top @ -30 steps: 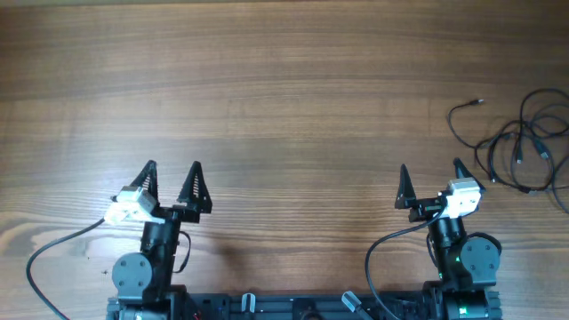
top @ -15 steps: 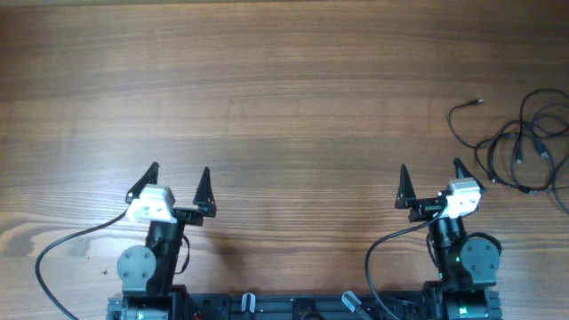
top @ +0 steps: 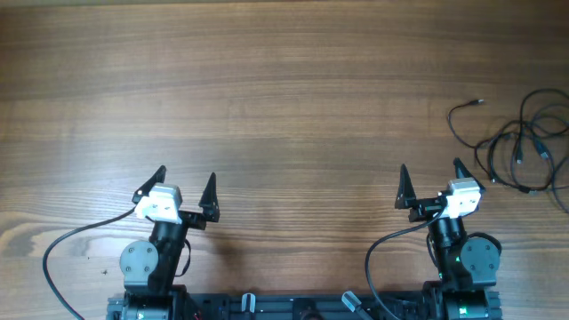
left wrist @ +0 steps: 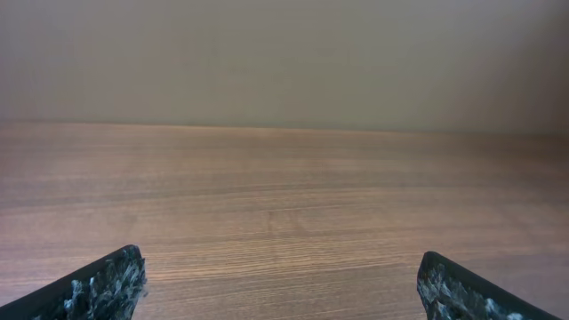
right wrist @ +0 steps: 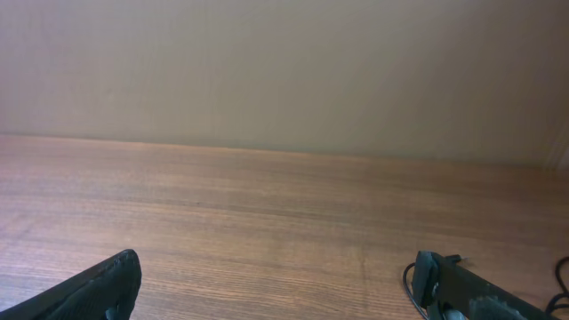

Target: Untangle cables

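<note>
The cables [top: 520, 142] are thin black wires in loose tangled loops at the far right edge of the wooden table [top: 284, 98], with one plug end [top: 479, 101] pointing right. A bit of wire shows at the right edge of the right wrist view [right wrist: 562, 271]. My right gripper [top: 430, 180] is open and empty, below and left of the cables; its fingers frame bare wood [right wrist: 276, 284]. My left gripper [top: 186, 186] is open and empty at the near left; its view [left wrist: 280, 284] shows only bare wood.
Thicker black arm cables loop at the near edge by the left base [top: 58, 258] and the right base [top: 378, 258]. A plain wall stands beyond the table's far edge [left wrist: 284, 62].
My left gripper has swung to the right and turned to point straight away from the base. The right arm and the cables have not moved.
</note>
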Controlling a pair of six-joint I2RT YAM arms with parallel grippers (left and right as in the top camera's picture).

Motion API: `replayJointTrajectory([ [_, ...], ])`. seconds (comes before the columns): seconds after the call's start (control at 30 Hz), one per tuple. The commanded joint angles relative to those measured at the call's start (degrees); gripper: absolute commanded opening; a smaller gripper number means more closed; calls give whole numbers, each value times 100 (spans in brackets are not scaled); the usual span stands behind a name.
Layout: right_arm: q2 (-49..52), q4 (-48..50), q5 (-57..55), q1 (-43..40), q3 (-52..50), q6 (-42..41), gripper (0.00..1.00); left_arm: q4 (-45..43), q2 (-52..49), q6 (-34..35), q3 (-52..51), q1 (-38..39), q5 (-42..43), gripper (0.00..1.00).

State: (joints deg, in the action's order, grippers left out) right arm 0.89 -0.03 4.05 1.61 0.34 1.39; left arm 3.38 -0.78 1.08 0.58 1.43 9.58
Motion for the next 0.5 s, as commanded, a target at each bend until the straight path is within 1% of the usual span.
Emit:
replayJointTrajectory([
  [0.0,-68,15,70,-31,-4,-46,100,11,59,-297,-26,-26,422,100],
  [0.27,-68,15,70,-31,-4,-46,100,9,59,-387,-26,31,452,100],
  [0.47,-68,15,70,-31,-4,-46,100,-13,59,-323,-26,26,431,100],
])
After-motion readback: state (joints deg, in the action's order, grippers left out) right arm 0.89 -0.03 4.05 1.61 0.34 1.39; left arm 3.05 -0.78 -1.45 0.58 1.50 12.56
